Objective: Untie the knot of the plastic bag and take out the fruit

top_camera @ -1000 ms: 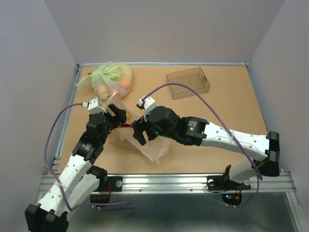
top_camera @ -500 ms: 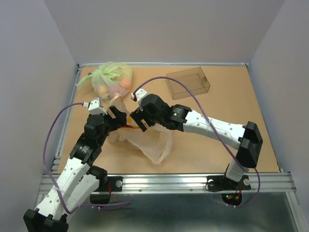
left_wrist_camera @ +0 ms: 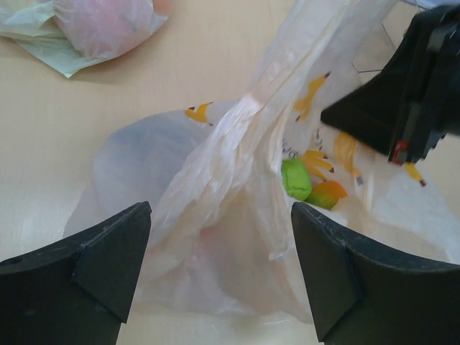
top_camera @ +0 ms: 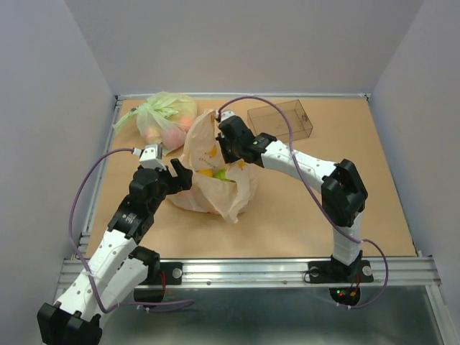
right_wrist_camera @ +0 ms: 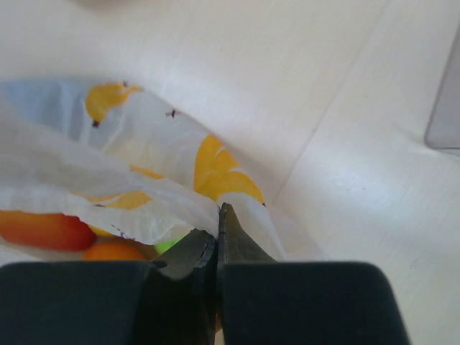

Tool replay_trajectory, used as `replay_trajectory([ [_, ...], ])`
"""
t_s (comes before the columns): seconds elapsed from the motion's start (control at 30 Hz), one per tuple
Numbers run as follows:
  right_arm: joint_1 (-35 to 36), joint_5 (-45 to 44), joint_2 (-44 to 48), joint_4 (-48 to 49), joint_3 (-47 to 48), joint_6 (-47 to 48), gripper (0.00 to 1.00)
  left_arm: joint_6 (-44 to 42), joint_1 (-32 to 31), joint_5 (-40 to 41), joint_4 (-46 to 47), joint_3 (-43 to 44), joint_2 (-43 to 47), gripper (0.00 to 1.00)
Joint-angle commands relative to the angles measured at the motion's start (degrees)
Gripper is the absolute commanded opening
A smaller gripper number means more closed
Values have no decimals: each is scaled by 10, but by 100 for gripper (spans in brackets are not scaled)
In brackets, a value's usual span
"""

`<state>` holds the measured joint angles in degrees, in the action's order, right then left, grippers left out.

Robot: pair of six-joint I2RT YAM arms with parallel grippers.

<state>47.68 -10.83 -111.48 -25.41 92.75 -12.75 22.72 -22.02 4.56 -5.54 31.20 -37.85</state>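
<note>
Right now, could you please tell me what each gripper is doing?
Left gripper: open, holding nothing.
Right gripper: shut on the plastic bag.

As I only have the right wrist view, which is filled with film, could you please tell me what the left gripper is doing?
Observer: The left gripper is open at the plastic bag's left side, gripping nothing.
Operator: Thank you. Is the bag off the table?
Observer: No. Its base rests on the table; only its top is held up, pinched in the shut right gripper.
Operator: Is anything close behind it?
Observer: A green bag lies just beyond it, in the far left corner.
</note>
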Motion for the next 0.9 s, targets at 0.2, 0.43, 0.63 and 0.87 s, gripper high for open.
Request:
replay_trajectory([
  [0.2,-3,-41,3,74,65,-157,0,84,0,-20,53,4,-28,90],
  [0.43,1,-9,-1,99,44,-158,0,202,-50,16,87,11,-121,91],
  [0.63,3,-13,2,99,26,-139,1,239,-91,98,105,-5,-194,85],
  [0.87,-36,-79,36,99,-58,-116,0,216,-49,178,77,-33,-168,24],
])
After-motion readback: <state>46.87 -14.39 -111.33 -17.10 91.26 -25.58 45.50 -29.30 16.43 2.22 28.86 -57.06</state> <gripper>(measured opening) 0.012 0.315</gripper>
